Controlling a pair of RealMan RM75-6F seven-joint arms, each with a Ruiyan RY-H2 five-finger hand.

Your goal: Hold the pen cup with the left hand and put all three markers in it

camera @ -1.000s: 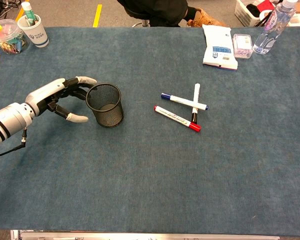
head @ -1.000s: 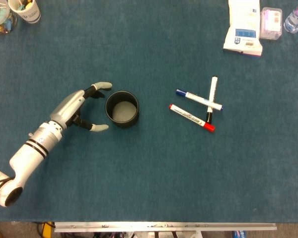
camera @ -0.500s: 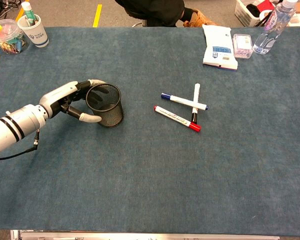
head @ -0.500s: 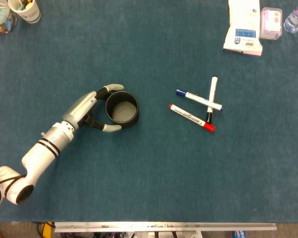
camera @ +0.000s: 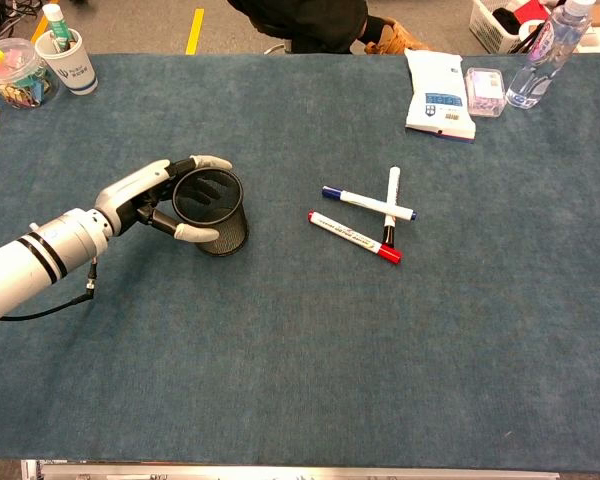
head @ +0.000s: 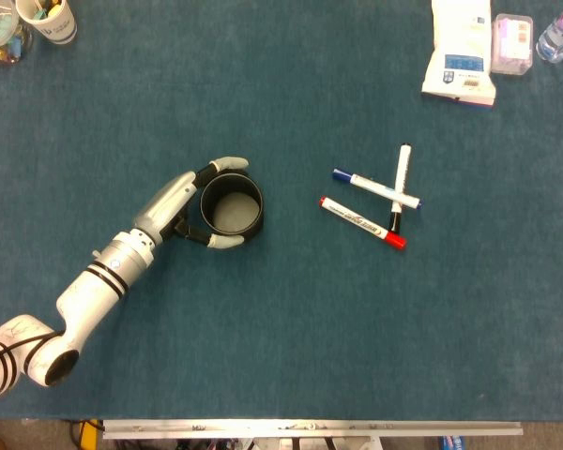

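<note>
The left hand (head: 183, 208) curls its fingers round the pen cup (head: 231, 204) to hold it, so next the three markers (head: 375, 195) lying to the right need picking up.

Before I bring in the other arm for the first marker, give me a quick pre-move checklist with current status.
1. Left robot hand around the pen cup: ok, fingers curve round both sides of it.
2. Grip actually firm: cannot tell.
3. Pen cup upright, mouth open and empty: ok.
4. All three markers on the table and reachable: ok; the blue marker, red marker and black marker lie in an overlapping pile right of the cup.
5. Right robot hand ready: cannot tell, not in either view.
6. Path from markers to cup clear: ok, only bare table between.
</note>
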